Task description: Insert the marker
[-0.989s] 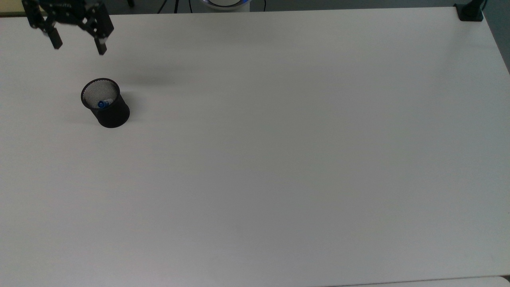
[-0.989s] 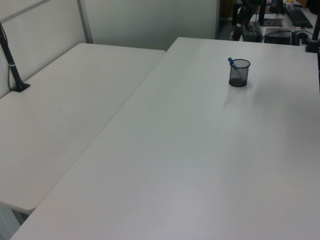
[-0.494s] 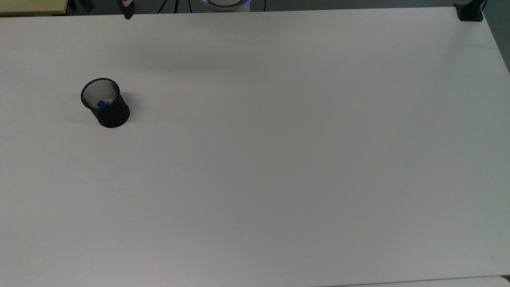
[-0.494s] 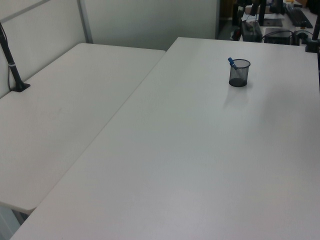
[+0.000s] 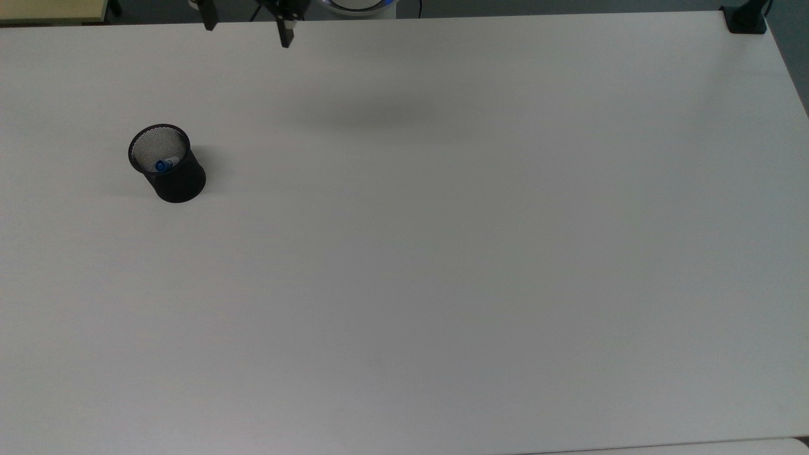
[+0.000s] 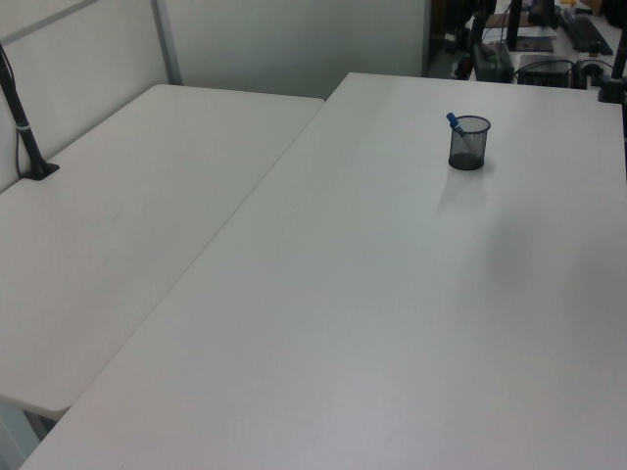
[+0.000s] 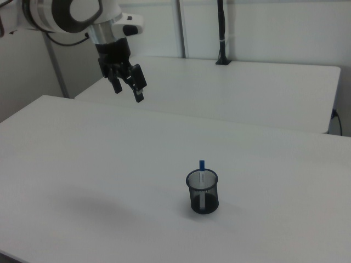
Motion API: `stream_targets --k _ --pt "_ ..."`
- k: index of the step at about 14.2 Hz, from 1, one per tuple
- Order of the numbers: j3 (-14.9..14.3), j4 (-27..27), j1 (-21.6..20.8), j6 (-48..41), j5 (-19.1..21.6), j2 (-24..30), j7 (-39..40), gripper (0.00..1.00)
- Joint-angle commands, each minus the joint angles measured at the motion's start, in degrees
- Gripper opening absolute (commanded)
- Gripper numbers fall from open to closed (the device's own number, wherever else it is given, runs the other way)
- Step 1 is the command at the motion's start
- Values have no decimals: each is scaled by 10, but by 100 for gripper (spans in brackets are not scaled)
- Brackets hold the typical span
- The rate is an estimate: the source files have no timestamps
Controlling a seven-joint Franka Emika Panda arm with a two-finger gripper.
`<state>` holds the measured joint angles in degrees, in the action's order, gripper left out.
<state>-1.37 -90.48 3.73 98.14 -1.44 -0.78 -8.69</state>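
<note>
Standing in the black mesh cup [image 7: 202, 192] nearest the right view's camera, the marker [image 7: 202, 174] is nearly upright, its white barrel inside the mesh and its blue end poking just above the rim. By my reading, insertion is done. The cup sits on the white desk [image 7: 109, 181]. Farther back, up toward the right view's left, the pincer [image 7: 127, 89] hangs high above the desk, well apart from the cup, fingers spread and holding nothing.

Marker [image 7: 202, 171] stands in cup [image 7: 202, 193] (on table [image 7: 109, 164]).
</note>
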Motion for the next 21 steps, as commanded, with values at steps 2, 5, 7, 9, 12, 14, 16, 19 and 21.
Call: stream_targets --k 2,5,7,9,12,14,16,19,21 --pt "-8 -20 -33 -9 -57 -3 69 100" --pt "-10 -19 -29 -13 -58 -1 132 100" --pt "-12 -18 -29 -15 -57 3 137 100" --pt "-12 -17 -28 -15 -53 3 128 100" --pt "-15 -12 -28 -9 -26 3 70 100" --pt "-18 -11 -25 -7 -3 3 50 100" --pt "-37 3 -16 -6 45 2 54 100" --pt "-46 4 -15 -6 73 3 56 100" --pt "-46 3 -15 -8 71 3 61 100"
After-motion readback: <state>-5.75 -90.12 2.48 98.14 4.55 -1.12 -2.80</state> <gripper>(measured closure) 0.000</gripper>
